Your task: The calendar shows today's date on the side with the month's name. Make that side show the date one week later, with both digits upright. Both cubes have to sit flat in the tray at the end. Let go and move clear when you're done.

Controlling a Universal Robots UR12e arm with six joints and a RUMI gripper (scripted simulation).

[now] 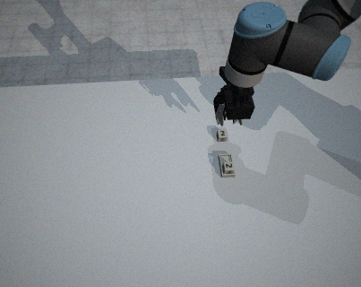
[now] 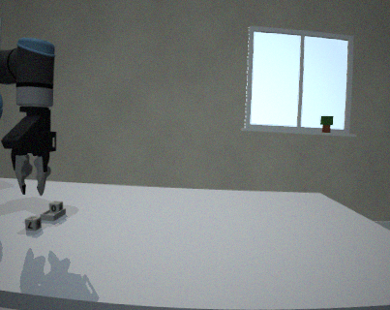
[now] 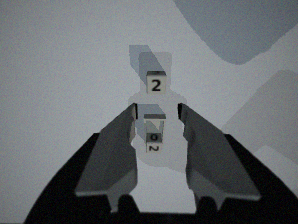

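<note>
So the end effector (image 1: 229,121) (image 2: 32,192) (image 3: 157,104) is hovering partly spread, pinching nothing. One cube (image 1: 222,134) (image 2: 33,223) (image 3: 156,83) sits outside the tray (image 1: 221,165) (image 2: 48,216) (image 3: 154,116).

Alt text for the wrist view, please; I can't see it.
Partly open gripper with nothing between its fingertips, looking down at the table. Beyond the tips, a loose cube shows an upright 2; nearer, the tray holds another cube, its top 2 turned sideways.
</note>
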